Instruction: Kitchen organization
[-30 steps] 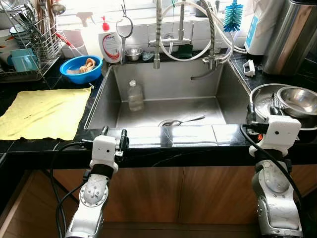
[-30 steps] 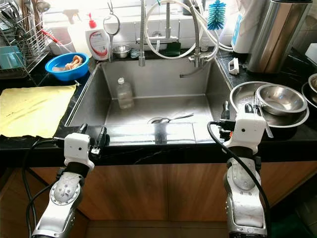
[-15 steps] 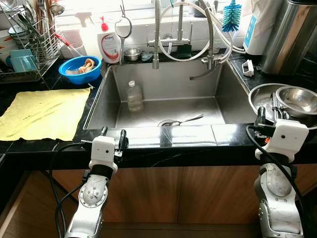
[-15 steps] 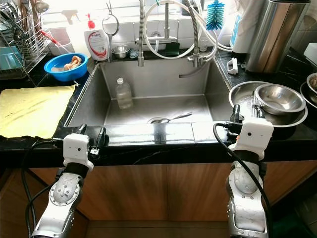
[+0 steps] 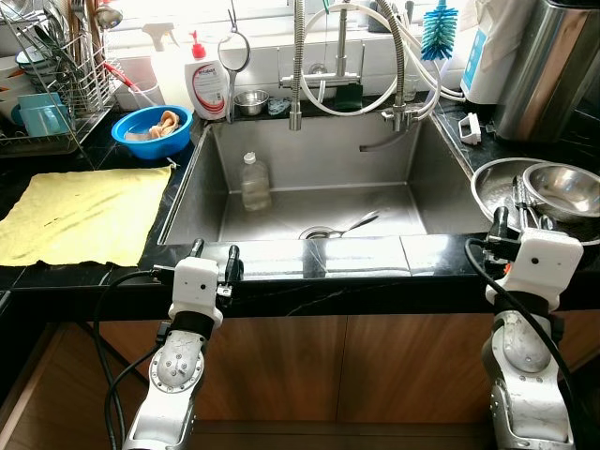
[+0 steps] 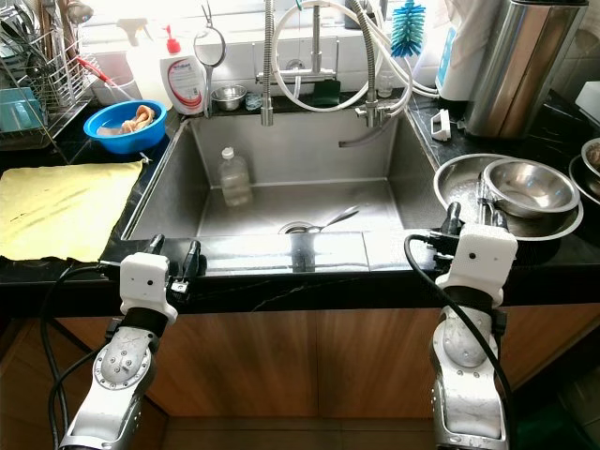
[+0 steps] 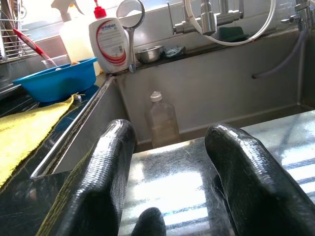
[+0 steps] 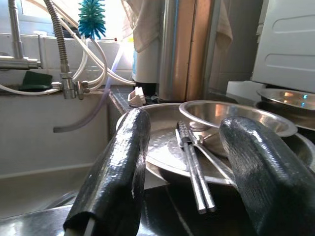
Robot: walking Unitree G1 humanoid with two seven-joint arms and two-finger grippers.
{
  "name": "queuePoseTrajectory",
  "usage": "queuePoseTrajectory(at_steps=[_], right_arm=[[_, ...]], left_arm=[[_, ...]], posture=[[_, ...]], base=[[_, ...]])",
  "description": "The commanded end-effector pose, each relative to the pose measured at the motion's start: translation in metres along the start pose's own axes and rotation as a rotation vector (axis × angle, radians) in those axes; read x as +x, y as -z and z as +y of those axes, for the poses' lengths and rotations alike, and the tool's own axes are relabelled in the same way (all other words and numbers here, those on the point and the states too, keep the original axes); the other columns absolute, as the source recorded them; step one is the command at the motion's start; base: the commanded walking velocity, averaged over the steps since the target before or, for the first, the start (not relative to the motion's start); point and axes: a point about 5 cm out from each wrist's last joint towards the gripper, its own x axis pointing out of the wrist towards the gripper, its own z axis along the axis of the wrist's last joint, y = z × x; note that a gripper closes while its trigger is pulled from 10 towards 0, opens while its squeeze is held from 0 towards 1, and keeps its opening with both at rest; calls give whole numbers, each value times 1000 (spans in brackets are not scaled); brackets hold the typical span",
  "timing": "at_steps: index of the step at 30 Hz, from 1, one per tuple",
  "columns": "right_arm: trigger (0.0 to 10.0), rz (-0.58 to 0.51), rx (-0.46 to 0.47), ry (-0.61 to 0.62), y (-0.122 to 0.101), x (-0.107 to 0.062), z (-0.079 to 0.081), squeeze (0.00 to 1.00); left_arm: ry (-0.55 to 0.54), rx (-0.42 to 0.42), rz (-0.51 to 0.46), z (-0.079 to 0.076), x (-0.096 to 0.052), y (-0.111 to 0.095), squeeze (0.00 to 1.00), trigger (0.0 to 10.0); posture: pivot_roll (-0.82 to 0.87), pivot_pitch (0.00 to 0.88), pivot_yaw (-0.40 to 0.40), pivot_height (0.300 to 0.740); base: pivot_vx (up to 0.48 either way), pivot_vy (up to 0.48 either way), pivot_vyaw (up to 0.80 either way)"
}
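Observation:
A steel sink (image 5: pixel 319 155) holds an upright clear plastic bottle (image 5: pixel 255 181) and a spoon (image 5: pixel 352 225) by the drain. On the right counter a wide steel pan (image 5: pixel 487 183) holds a smaller steel bowl (image 5: pixel 562 187) and a pair of metal tongs (image 8: pixel 194 167). My right gripper (image 5: pixel 514 220) stands open at the counter's front edge, just short of the pan, its fingers either side of the tongs in the right wrist view. My left gripper (image 5: pixel 215 249) is open over the sink's front rim, with the bottle (image 7: pixel 163 120) ahead of it.
A yellow cloth (image 5: pixel 84 211) lies on the left counter. Behind it are a blue bowl (image 5: pixel 152 129), a dish soap bottle (image 5: pixel 208 84) and a dish rack (image 5: pixel 47 75). A tall steel canister (image 5: pixel 553 66) stands at the back right, and a spring faucet (image 5: pixel 297 66) hangs over the sink.
My right gripper has moved to the right along the counter edge, closer to the steel pan. The left gripper has stayed put.

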Motion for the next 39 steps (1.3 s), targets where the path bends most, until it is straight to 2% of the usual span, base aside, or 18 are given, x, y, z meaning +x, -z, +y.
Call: queuePoseTrajectory(at_steps=[1, 36, 37, 38, 39], right_arm=[[10000, 28, -10, 6, 5, 1, 1, 0], [9804, 109, -44, 16, 19, 0, 5, 0], [3451, 107, -45, 15, 19, 0, 5, 0], [0, 102, -42, 15, 18, 1, 5, 0], [0, 97, -39, 14, 17, 1, 5, 0]], left_arm=[[16, 2, 65, -1, -7, 12, 0, 10000], [27, 1, 58, -5, -7, 11, 0, 10000], [28, 2, 58, -5, -8, 11, 0, 10000], [28, 2, 58, -5, -8, 11, 0, 10000], [28, 2, 58, -5, -8, 11, 0, 10000]], posture=[[-109, 0, 75, 740], [-106, 0, 75, 740], [-105, 0, 75, 740], [-105, 0, 75, 740], [-105, 0, 75, 740]], base=[[0, 0, 0], [0, 0, 0], [0, 0, 0], [0, 0, 0], [0, 0, 0]])
